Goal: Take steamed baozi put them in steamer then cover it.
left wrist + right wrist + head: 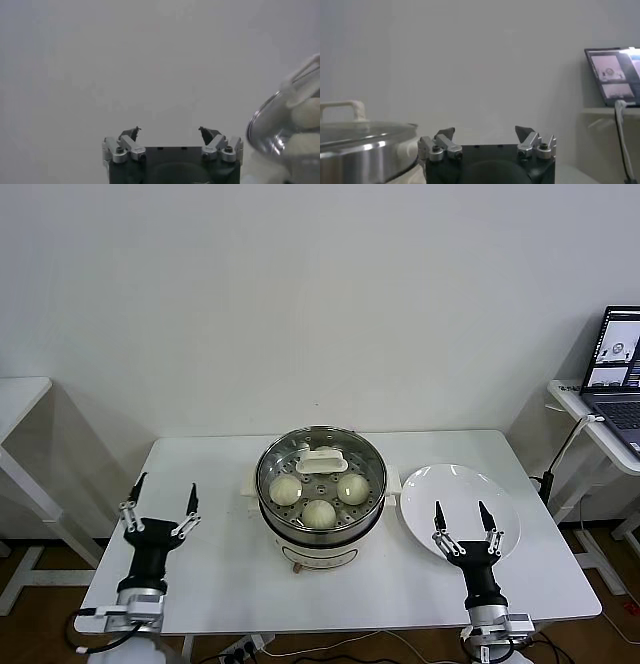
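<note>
— Fingers on both sides?
— Spread wide, nothing between them. Left gripper (pixel 161 498) stands over the white table (pixel 220 584), well left of the steamer (pixel 320 494). Right gripper (pixel 462 516) stands over the near edge of the empty white plate (pixel 490 492), right of the pot.
— Buns?
— Three steamed baozi (pixel 318 512) show plainly on the perforated tray inside the steamer; anything further is hidden under the handle. Glass lid (pixel 322 462) sits on the rim, white handle on top.
— Surroundings?
— Laptop (pixel 618 374) open on a side table, far right.
</note>
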`<state>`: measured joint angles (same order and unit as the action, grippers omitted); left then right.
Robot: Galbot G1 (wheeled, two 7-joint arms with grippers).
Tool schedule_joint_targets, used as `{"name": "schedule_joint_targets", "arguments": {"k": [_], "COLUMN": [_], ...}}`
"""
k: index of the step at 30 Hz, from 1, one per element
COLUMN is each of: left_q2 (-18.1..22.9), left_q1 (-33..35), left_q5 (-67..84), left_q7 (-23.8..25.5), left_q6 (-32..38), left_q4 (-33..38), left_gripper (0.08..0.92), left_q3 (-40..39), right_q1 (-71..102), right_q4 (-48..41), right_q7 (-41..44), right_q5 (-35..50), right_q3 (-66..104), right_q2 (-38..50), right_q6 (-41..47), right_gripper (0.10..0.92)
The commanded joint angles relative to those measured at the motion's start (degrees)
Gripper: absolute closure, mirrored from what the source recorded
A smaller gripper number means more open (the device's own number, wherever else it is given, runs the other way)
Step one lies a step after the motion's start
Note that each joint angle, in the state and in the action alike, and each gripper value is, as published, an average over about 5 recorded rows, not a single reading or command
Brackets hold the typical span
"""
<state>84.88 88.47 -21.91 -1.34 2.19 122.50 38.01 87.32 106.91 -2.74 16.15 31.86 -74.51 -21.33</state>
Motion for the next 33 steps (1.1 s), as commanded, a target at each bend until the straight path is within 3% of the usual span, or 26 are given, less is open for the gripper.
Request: {"name": "schedule_joint_targets", "arguments": {"k": [1,33], "left_q2": [1.77,1.47], "left_q1": [3.42,5.40], "left_q5": [13.64,10.90], "left_q7": [2.24,2.72], "left_q6": [6.40,7.32], "left_q4": [-2.86,-1.97], "left_gripper": [0.177,0.177], "left_q3": [8.51,6.18], "right_q1": [0.55,1.00], "right_q4": [4.52,6.44], "right_q7": [-0.57,-1.79], "right_q5": [-1.76,-4.33], "right_q3": [0.20,0.12], "right_q2": [-0.14,-0.69], "right_q6": [2.88,5.48], "right_gripper": [0.203,0.203]}}
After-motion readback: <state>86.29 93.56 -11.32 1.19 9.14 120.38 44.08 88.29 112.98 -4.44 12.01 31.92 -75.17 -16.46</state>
